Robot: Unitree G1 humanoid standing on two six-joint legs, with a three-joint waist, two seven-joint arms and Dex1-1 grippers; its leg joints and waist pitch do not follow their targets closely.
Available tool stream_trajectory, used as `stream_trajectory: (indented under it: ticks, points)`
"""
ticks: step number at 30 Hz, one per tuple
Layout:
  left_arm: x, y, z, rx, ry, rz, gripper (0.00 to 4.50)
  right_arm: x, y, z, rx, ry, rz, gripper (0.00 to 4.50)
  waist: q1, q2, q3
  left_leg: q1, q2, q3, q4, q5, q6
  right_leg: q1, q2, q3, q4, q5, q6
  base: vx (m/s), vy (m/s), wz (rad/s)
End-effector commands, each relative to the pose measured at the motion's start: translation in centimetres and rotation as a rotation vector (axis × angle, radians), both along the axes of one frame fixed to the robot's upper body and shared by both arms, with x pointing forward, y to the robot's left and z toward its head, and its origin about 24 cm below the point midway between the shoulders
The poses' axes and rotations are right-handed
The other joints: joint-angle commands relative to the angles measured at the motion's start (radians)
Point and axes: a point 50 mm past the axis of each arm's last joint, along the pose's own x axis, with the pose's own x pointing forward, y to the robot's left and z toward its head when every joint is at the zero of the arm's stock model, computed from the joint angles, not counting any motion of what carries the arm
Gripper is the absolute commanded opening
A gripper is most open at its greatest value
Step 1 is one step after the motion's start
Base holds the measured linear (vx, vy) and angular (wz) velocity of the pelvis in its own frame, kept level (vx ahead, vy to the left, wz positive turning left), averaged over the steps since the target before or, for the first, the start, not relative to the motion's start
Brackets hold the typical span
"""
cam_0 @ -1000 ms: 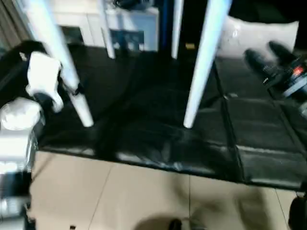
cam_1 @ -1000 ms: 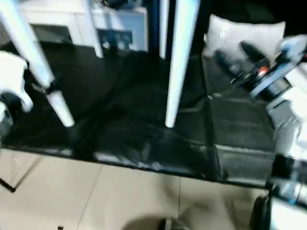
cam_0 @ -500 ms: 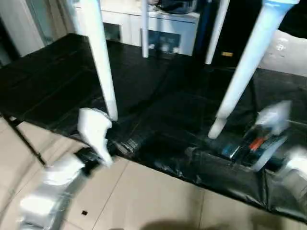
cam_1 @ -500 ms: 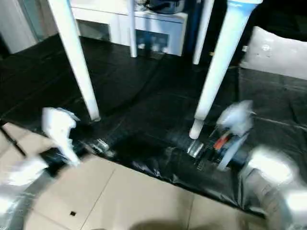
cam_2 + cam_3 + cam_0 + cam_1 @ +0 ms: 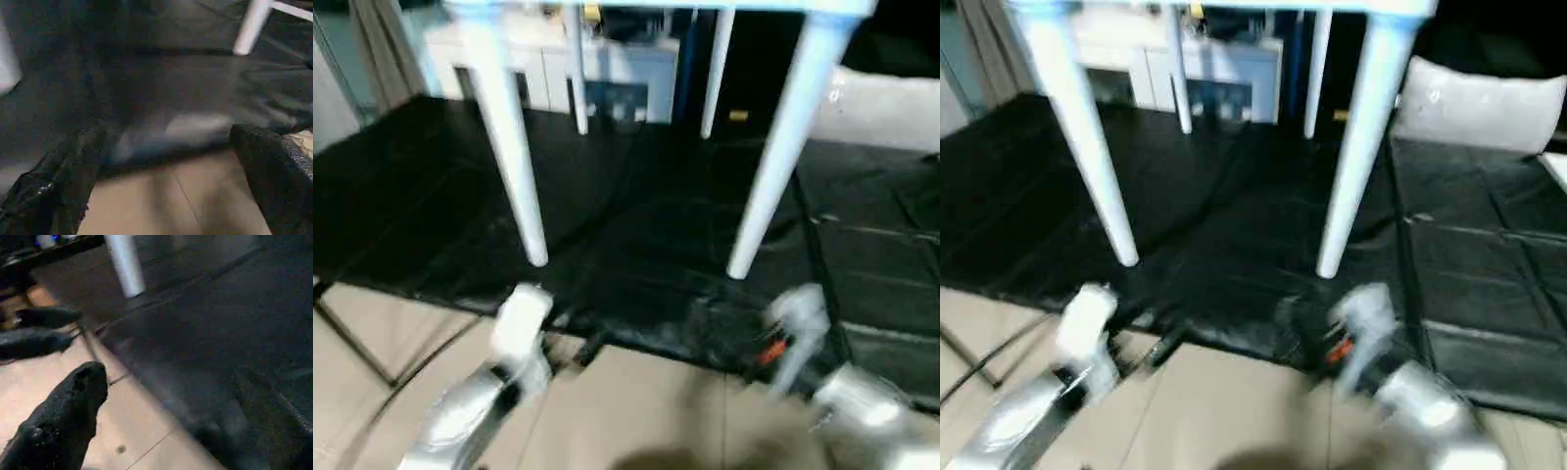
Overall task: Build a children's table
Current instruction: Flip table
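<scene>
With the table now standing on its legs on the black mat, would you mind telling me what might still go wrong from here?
1. Both near legs stand close to the black mat's front edge; a nudge might push one off onto the tile floor.
2. The left claw and right claw, both open and empty, hang low just in front of those legs; a careless arm swing may knock the table.
3. No picture shows whether the legs sit fully in their sockets, so one might work loose.

We have lowered both arms away from the children's table, so the left gripper and right gripper, raised near its front legs a second ago, now hang empty and spread over the black mat's front edge
</scene>
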Motion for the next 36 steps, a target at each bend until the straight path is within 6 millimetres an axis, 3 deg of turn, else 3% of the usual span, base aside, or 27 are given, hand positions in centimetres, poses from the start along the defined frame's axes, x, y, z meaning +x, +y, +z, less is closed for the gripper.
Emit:
stream_trajectory:
  ticks: [1,2,3,4,5,6,7,8,9,11,12,14,15,16,20,21,22,23,24,26,28,29,31,32,33,35,36]
  points:
    - [0.0,-0.7,0.9,-0.037,-0.046,-0.021,4.5,0.3,-0.4,0.7,0.016,-0.054,-0.012,4.43,-0.024,0.058,-0.03,0.007,0.163,-0.107,-0.223,-0.473,-0.101,0.01,0.018,-0.076,0.024,0.02,-0.087,-0.026,0.148,0.12]
    - [-0.3,-0.2,0.6,-0.032,-0.026,-0.013,4.5,0.1,-0.4,0.7,0.044,-0.066,-0.023,4.43,-0.03,0.046,-0.025,0.001,0.188,-0.11,-0.233,-0.449,-0.09,0.008,0.013,-0.09,0.033,0.017,-0.077,-0.047,0.1,0.04]
    - [-0.3,0.2,0.4,-0.02,-0.02,-0.013,4.5,0.1,-0.3,0.7,0.047,-0.07,-0.026,4.43,-0.035,0.05,-0.023,-0.009,0.202,-0.113,-0.239,-0.445,-0.048,0.013,0.002,-0.11,0.06,-0.018,-0.059,0.0,0.0,0.0]
    - [-0.2,0.2,0.2,-0.002,-0.015,-0.027,4.5,0.2,-0.5,0.6,0.055,-0.063,-0.046,4.43,-0.045,0.033,-0.028,-0.004,0.188,-0.108,-0.212,-0.401,0.046,0.021,-0.027,-0.107,0.042,-0.044,-0.051,0.0,0.0,0.0]
    - [-0.1,0.2,0.0,0.014,-0.012,-0.04,4.5,0.2,-0.5,0.5,0.068,-0.055,-0.061,4.43,-0.042,0.003,-0.035,-0.021,0.129,-0.077,-0.169,-0.34,0.091,0.045,-0.069,-0.076,-0.015,-0.054,-0.062,0.0,0.0,0.0]
    - [0.0,0.2,-0.1,0.018,-0.008,-0.043,4.5,0.2,-0.5,0.4,0.077,-0.05,-0.061,4.43,-0.038,-0.013,-0.046,-0.044,0.085,-0.051,-0.137,-0.281,0.073,0.072,-0.094,-0.053,-0.026,-0.028,-0.069,-0.079,-0.075,-0.15]
    - [0.1,0.2,-0.3,0.022,-0.005,-0.045,4.5,0.1,-0.5,0.4,0.088,-0.047,-0.059,4.43,-0.009,-0.013,-0.038,-0.053,0.052,-0.02,-0.126,-0.21,0.032,0.066,-0.127,-0.049,-0.074,-0.221,-0.074,-0.079,-0.075,-0.15]
    - [0.2,0.3,-0.4,0.022,0.004,-0.05,4.5,0.1,-0.4,0.3,0.091,-0.048,-0.049,4.43,-0.003,-0.028,-0.034,-0.05,0.052,-0.013,-0.117,-0.197,0.022,0.056,-0.134,-0.039,-0.087,-0.338,-0.049,-0.08,-0.096,-0.12]
    - [0.5,0.6,-1.5,0.06,0.046,-0.095,4.5,-0.1,-0.2,-0.1,0.087,-0.029,0.004,4.43,0.002,-0.033,-0.03,-0.043,0.06,-0.01,-0.132,-0.185,0.006,0.047,-0.118,-0.04,-0.1,-0.579,-0.002,-0.035,-0.092,-0.04]
    - [0.6,0.7,-2.4,0.048,0.088,-0.148,4.5,-0.6,-0.3,-0.8,0.073,0.017,0.104,4.43,0.011,-0.033,-0.028,-0.032,0.064,-0.005,-0.141,-0.187,0.006,0.035,-0.101,-0.043,-0.103,-0.599,0.004,-0.033,-0.087,-0.02]
    - [0.5,0.7,-2.6,0.047,0.104,-0.178,4.5,-0.8,-0.4,-1.1,0.068,0.028,0.138,4.43,0.014,-0.027,-0.027,-0.032,0.072,-0.005,-0.147,-0.185,0.007,0.037,-0.097,-0.045,-0.1,-0.542,-0.017,-0.019,-0.072,0.06]
    - [-0.1,0.6,-3.2,0.039,0.156,-0.289,4.5,-1.0,-0.6,-1.6,0.063,0.063,0.202,4.43,0.019,-0.028,-0.029,-0.034,0.077,-0.006,-0.152,-0.177,0.014,0.042,-0.095,-0.048,-0.094,-0.484,-0.037,-0.01,-0.062,0.04]
    - [-1.2,0.5,-3.7,0.046,0.205,-0.4,4.5,-1.5,-0.7,-2.2,0.024,0.09,0.304,4.43,0.029,-0.021,-0.03,-0.032,0.086,-0.006,-0.156,-0.181,0.017,0.044,-0.092,-0.052,-0.085,-0.398,-0.069,0.0,0.0,0.0]
    - [-1.6,0.4,-3.9,0.031,0.233,-0.443,4.5,-1.7,-0.9,-2.6,-0.019,0.095,0.346,4.43,0.032,-0.018,-0.03,-0.03,0.09,-0.006,-0.159,-0.194,0.017,0.044,-0.091,-0.052,-0.081,-0.371,-0.081,0.0,0.0,0.0]
    - [-2.3,0.3,-4.4,0.003,0.299,-0.504,4.5,-1.9,-1.3,-3.9,-0.126,0.119,0.439,4.43,0.031,-0.018,-0.035,-0.028,0.093,0.002,-0.158,-0.172,0.013,0.048,-0.088,-0.057,-0.062,-0.201,-0.152,0.0,0.0,0.0]
    - [-2.4,0.6,-5.5,0.027,0.375,-0.519,4.5,-2.0,-1.5,-5.3,-0.19,0.156,0.517,4.43,0.029,-0.028,-0.033,-0.028,0.092,0.007,-0.156,-0.162,0.021,0.049,-0.088,-0.058,-0.061,-0.178,-0.169,0.0,0.0,0.0]
    - [-2.3,0.7,-5.8,0.037,0.387,-0.513,4.5,-2.0,-1.5,-5.6,-0.203,0.163,0.519,4.43,0.027,-0.023,-0.033,-0.026,0.087,0.01,-0.155,-0.158,0.023,0.049,-0.087,-0.058,-0.062,-0.185,-0.177,0.0,0.0,0.0]
    - [-2.2,0.8,-6.2,0.053,0.402,-0.502,4.5,-1.9,-1.5,-5.9,-0.223,0.172,0.517,4.43,0.028,-0.028,-0.033,-0.026,0.088,0.011,-0.154,-0.156,0.025,0.05,-0.088,-0.058,-0.064,-0.183,-0.178,0.0,0.0,0.0]
    - [-2.1,0.9,-6.4,0.06,0.408,-0.497,4.5,-1.9,-1.5,-6.1,-0.233,0.176,0.515,4.43,0.03,-0.026,-0.035,-0.028,0.089,0.01,-0.153,-0.133,0.026,0.056,-0.091,-0.057,-0.06,-0.153,-0.181,0.0,0.0,0.0]
    - [-1.4,1.9,-9.3,0.17,0.515,-0.356,4.5,-1.4,-1.0,-8.5,-0.238,0.259,0.42,4.43,0.023,-0.039,-0.034,-0.025,0.083,0.015,-0.151,-0.131,0.034,0.051,-0.088,-0.06,-0.061,-0.15,-0.185,0.0,0.0,0.0]
    - [-1.1,2.5,-11.0,0.246,0.6,-0.241,4.5,-1.4,-0.8,-10.1,-0.223,0.34,0.345,4.43,0.024,-0.031,-0.035,-0.023,0.091,0.01,-0.153,-0.145,0.015,0.055,-0.098,-0.058,-0.061,-0.177,-0.192,0.0,0.0,0.0]
    - [-1.1,2.8,-12.1,0.341,0.64,-0.169,4.5,-1.5,-0.7,-11.4,-0.23,0.409,0.253,4.43,0.016,-0.033,-0.033,-0.02,0.089,0.011,-0.155,-0.172,0.006,0.052,-0.095,-0.059,-0.062,-0.195,-0.198,0.0,0.0,0.0]
    - [-1.1,2.9,-13.1,0.409,0.668,-0.094,4.5,-1.7,-0.7,-13.0,-0.261,0.497,0.14,4.43,0.02,-0.032,-0.036,-0.02,0.095,0.006,-0.159,-0.174,-0.01,0.059,-0.103,-0.057,-0.062,-0.191,-0.199,0.0,0.0,0.0]
    - [-1.1,2.8,-13.6,0.425,0.695,-0.017,4.5,-2.1,-0.6,-14.0,-0.283,0.559,0.07,4.43,0.017,-0.033,-0.032,-0.021,0.096,0.007,-0.159,-0.169,-0.01,0.055,-0.101,-0.056,-0.06,-0.173,-0.205,0.0,0.0,0.0]
    - [-1.1,2.7,-14.0,0.39,0.72,0.081,4.5,-2.7,-0.6,-15.0,-0.3,0.623,-0.013,4.43,0.017,-0.034,-0.037,-0.018,0.094,0.007,-0.157,-0.159,-0.013,0.057,-0.101,-0.056,-0.057,-0.141,-0.22,0.0,0.0,0.0]
    - [-1.0,2.8,-14.4,0.368,0.736,0.187,4.5,-3.3,-0.7,-15.9,-0.317,0.674,-0.103,4.43,0.018,-0.025,-0.026,-0.02,0.094,0.011,-0.158,-0.155,-0.01,0.053,-0.102,-0.054,-0.058,-0.119,-0.234,0.0,0.0,0.0]
    - [-1.0,2.9,-14.5,0.36,0.731,0.252,4.5,-3.7,-0.7,-16.4,-0.345,0.696,-0.168,4.43,0.018,-0.026,-0.021,-0.019,0.095,0.013,-0.158,-0.163,-0.009,0.048,-0.103,-0.053,-0.059,-0.112,-0.239,0.0,0.0,0.0]
